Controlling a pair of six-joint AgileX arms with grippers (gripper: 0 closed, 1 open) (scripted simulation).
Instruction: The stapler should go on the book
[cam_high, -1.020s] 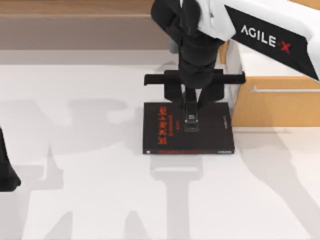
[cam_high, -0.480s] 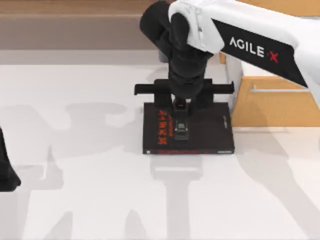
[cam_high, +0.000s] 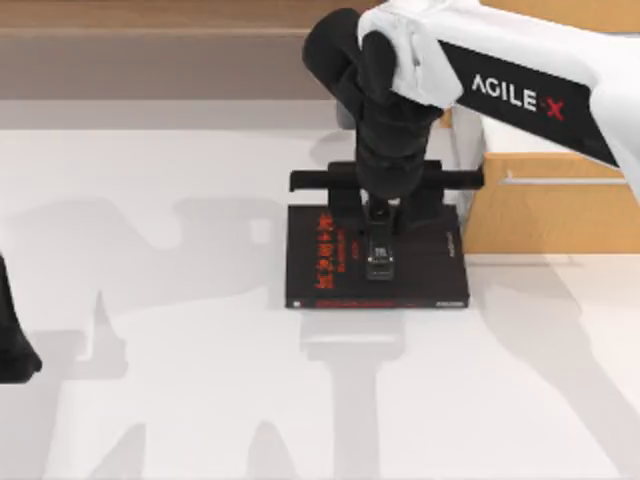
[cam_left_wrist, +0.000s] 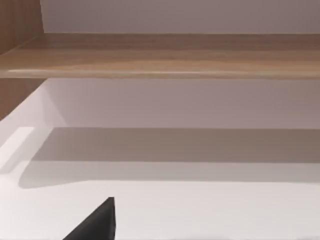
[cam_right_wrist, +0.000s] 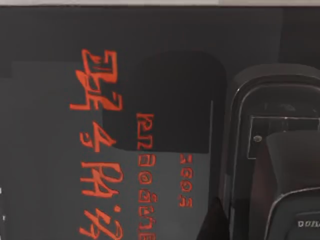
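Observation:
The black book (cam_high: 425, 272) with red lettering lies flat on the white table, a little right of centre. My right gripper (cam_high: 379, 230) hangs over its middle, shut on the small black stapler (cam_high: 379, 262), which points toward the book's near edge. I cannot tell whether the stapler touches the cover. In the right wrist view the stapler (cam_right_wrist: 280, 150) sits close above the book (cam_right_wrist: 65, 100) beside the red characters. My left gripper (cam_high: 10, 350) is parked at the table's left edge.
A wooden cabinet (cam_high: 545, 215) with a drawer handle stands just right of the book. A wooden ledge (cam_high: 150, 20) runs along the back, seen also as the ledge (cam_left_wrist: 160, 55) in the left wrist view. White table stretches to the left and front.
My right gripper swung left with the stapler over the red lettering, then came back right over the book's middle. The left arm has stayed put.

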